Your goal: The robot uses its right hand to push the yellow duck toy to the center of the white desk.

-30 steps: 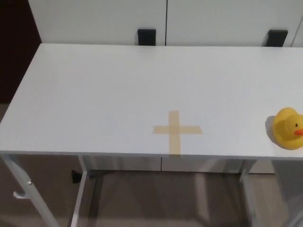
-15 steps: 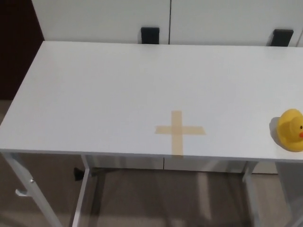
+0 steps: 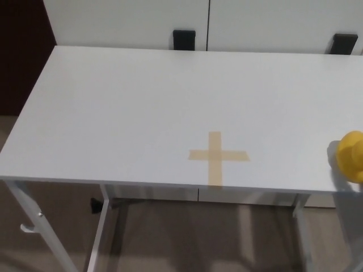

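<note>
Yellow duck toy (image 3: 352, 156) sits near white desk's (image 3: 142, 107) front-right edge.

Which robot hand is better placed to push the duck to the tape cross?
Right, probably. The yellow duck sits at the desk's right edge, right of the tape cross, so a leftward push suits it. Neither robot hand is in view.

Test room, white desk (image 3: 142, 102), tape cross (image 3: 218, 157), white cabinets (image 3: 130, 22)
</note>
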